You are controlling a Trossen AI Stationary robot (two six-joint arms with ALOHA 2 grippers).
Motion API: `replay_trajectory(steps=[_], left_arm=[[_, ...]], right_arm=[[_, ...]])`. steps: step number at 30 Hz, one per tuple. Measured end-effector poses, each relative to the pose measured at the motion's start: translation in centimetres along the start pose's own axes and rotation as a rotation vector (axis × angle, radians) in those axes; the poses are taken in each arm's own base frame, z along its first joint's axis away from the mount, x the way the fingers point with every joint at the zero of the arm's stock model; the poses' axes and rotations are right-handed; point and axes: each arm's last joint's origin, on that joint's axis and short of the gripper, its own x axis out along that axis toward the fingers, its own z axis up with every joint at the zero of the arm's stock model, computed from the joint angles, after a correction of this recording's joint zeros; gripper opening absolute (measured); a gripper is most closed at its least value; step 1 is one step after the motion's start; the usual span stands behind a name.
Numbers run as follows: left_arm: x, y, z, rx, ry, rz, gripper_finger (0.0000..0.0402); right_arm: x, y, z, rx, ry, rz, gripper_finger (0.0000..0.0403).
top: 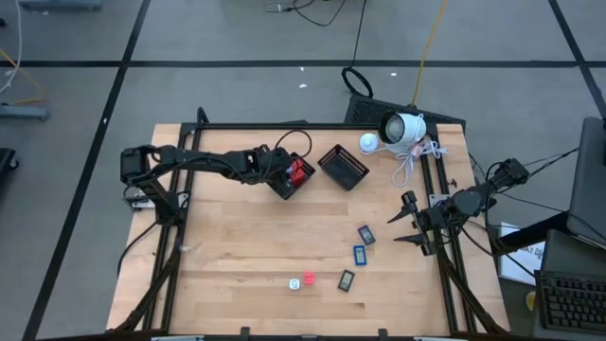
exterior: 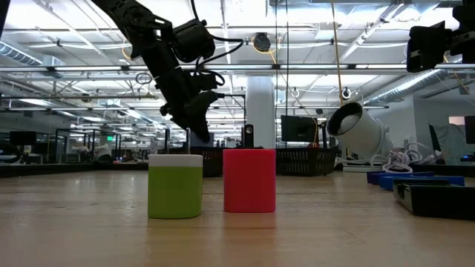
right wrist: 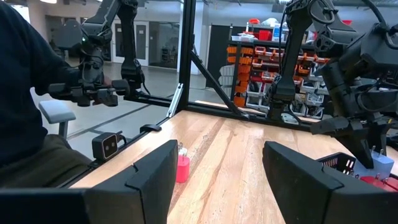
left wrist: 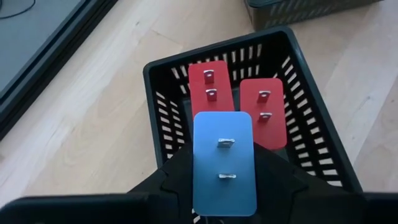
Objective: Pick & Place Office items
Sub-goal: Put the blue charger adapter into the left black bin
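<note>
Gripping a blue block [left wrist: 224,163], the left gripper [left wrist: 225,186] hangs over a black basket [left wrist: 311,134] with two red blocks [left wrist: 211,90]; right gripper [right wrist: 217,171] waits partly open beside the table [top: 237,246].

Right gripper [right wrist: 214,180]: jaws stand apart, hovering over the wooden surface [right wrist: 236,155]. Red block [right wrist: 182,167] on the surface between them, toward its edge. Farther off, the left gripper [right wrist: 367,149] holds a pale blue block [right wrist: 380,167] over a black mesh basket [right wrist: 339,163].
</note>
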Motion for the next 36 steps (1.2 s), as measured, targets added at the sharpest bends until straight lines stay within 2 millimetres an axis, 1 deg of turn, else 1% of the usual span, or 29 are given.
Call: replay_trajectory(steps=[4,8,13,19,23,28,33,36], left_arm=[[0.0,0.0,0.0,-0.014,0.000,0.002,0.0123],[0.0,0.0,0.0,-0.025,-0.003,0.019,0.0136],[-0.1,-0.2,-0.1,-0.025,-0.013,0.053,0.0122],[-0.1,-0.2,-0.1,-0.041,-0.011,0.046,0.0122],[-0.1,-0.2,-0.1,-0.043,-0.009,0.038,0.0131],[0.4,-0.3,-1.1,-0.060,-0.006,0.037,0.0122],[0.9,-0.2,-2.4,-0.087,0.002,0.039,0.0122],[1.0,-0.3,-2.7,-0.089,-0.008,0.033,0.0131]], right_arm=[[0.0,0.0,0.0,0.000,0.000,0.000,0.0224],[0.0,0.0,0.0,0.000,0.000,0.000,0.0224],[0.0,0.0,0.0,0.000,0.000,0.000,0.0224],[0.0,0.0,0.0,0.000,0.000,0.000,0.0224],[0.0,0.0,0.0,0.000,0.000,0.000,0.0224],[0.0,0.0,0.0,0.000,0.000,0.000,0.0224],[0.0,0.0,0.0,0.000,0.000,0.000,0.0224],[0.0,0.0,0.0,0.000,0.000,0.000,0.0224]])
